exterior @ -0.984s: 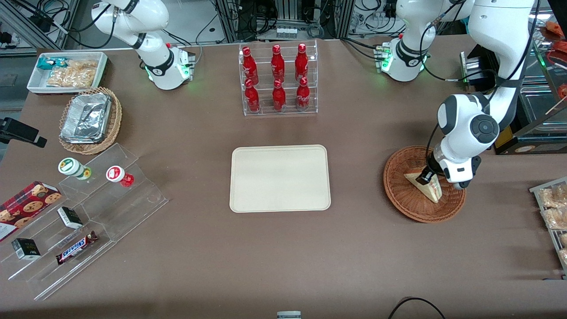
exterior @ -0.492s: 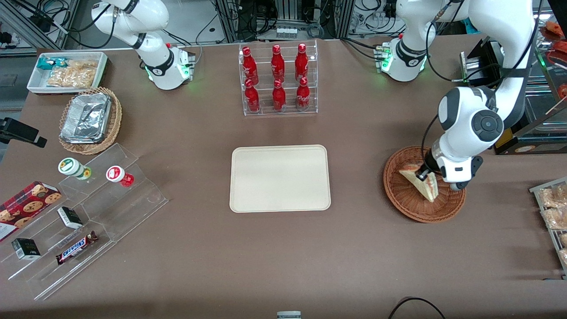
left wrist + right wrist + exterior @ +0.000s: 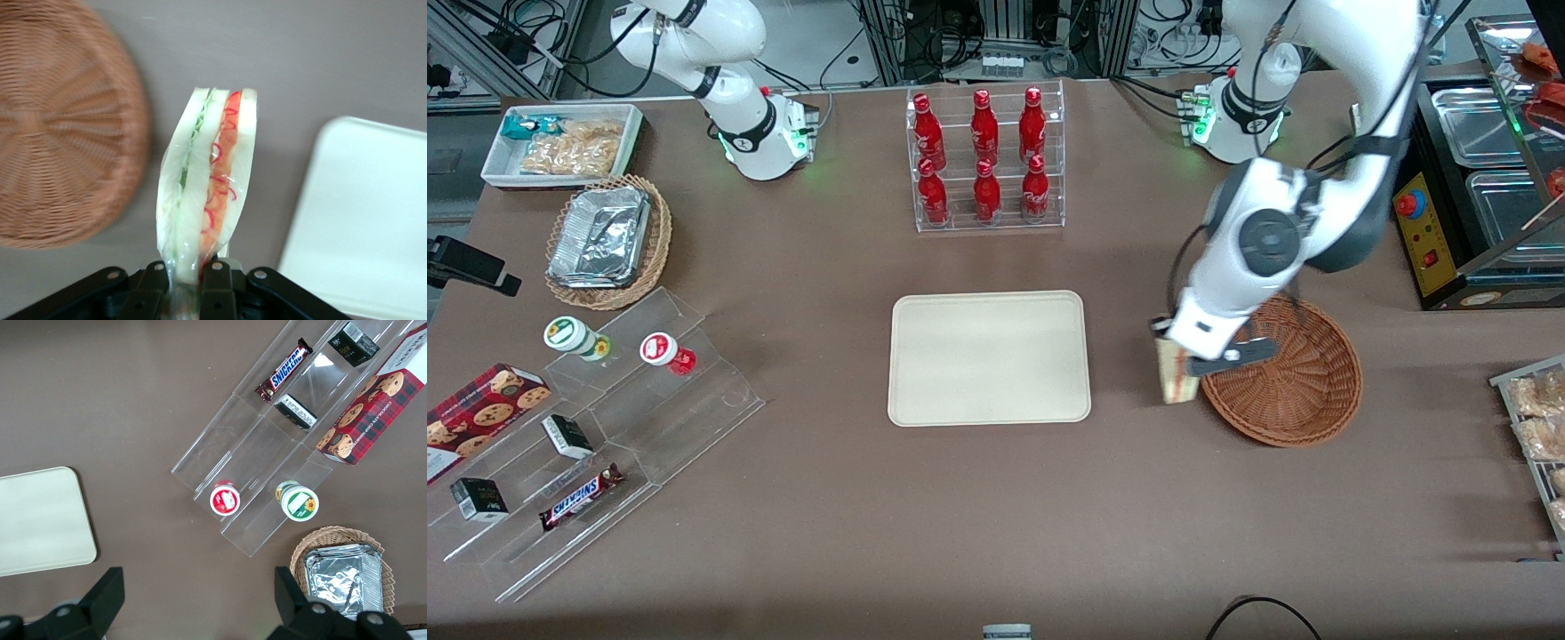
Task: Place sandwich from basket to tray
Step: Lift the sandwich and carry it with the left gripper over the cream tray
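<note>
Holding the sandwich [image 3: 207,180] between its two black fingers [image 3: 155,283], the left arm's gripper [image 3: 1172,356] is hanging above the bare table [image 3: 996,516], in the gap between the basket [image 3: 1294,373] and the tray [image 3: 989,357]. Its fingers are pressing closed on the narrow end of the wedge, and the sandwich is standing out from them with its cut edge facing the wrist camera, so the white bread, the red filling and the green filling are showing as long stripes under a clear wrapping. In the front view the sandwich [image 3: 1176,378] is showing just beside the basket's rim, at the side nearer to the tray, and it is not touching the tray. The reddish-brown wicker basket [image 3: 63,133] is sitting with nothing in it. The cream tray [image 3: 363,213] is lying flat with nothing on it. Farther from the front camera than the tray, a clear rack of red bottles [image 3: 985,160] is standing.
</note>
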Controlling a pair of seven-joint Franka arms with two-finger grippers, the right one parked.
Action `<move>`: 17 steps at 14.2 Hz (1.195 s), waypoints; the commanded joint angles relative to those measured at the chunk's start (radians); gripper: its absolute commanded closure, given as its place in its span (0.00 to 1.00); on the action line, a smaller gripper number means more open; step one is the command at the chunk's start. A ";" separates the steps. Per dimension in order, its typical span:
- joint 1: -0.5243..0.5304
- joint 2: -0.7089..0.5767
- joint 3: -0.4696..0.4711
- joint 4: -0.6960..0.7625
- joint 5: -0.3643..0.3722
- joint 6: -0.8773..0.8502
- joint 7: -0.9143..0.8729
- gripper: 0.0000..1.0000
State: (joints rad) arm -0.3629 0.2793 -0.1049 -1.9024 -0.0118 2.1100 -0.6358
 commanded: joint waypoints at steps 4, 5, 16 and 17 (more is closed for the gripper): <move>-0.217 0.285 0.011 0.331 -0.005 -0.019 -0.155 1.00; -0.246 0.319 0.011 0.373 -0.005 -0.019 -0.182 1.00; -0.410 0.583 0.014 0.680 0.004 -0.088 -0.377 0.97; -0.412 0.589 0.016 0.681 0.004 -0.085 -0.378 0.96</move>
State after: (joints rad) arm -0.7514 0.8381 -0.1045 -1.2723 -0.0134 2.0493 -0.9854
